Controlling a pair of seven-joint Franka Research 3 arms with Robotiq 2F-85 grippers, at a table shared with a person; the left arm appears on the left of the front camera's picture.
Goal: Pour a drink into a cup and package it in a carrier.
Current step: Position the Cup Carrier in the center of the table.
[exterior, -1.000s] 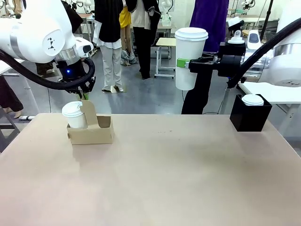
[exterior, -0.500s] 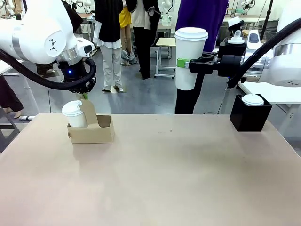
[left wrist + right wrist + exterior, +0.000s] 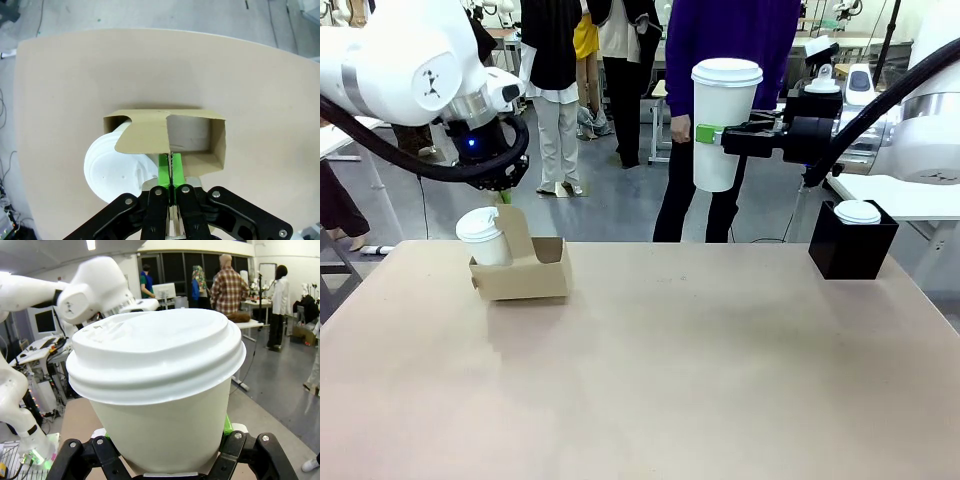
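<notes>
Shifted slightly toward 3 o'clock and now tilted, the carrier [image 3: 528, 281] looks to be coming off the table [image 3: 670, 380] at its 10 o'clock area. A person in purple has stepped in behind the raised cup. The left gripper [image 3: 170, 165] has its green pads pinched tight on the carrier's upright handle panel [image 3: 142, 137]. I judge the lift of the package has begun. A short lidded cup [image 3: 482, 238] fills the slot at 9 o'clock of the panel. In the left wrist view the slot at 3 o'clock is empty. The right gripper [image 3: 712, 133] clamps the tall lidded cup [image 3: 723, 120] high in the air toward 1 o'clock, well apart from the carrier, and its lid hides any drink. At 2 o'clock a black box [image 3: 850, 250] carries a white lid [image 3: 858, 212].
</notes>
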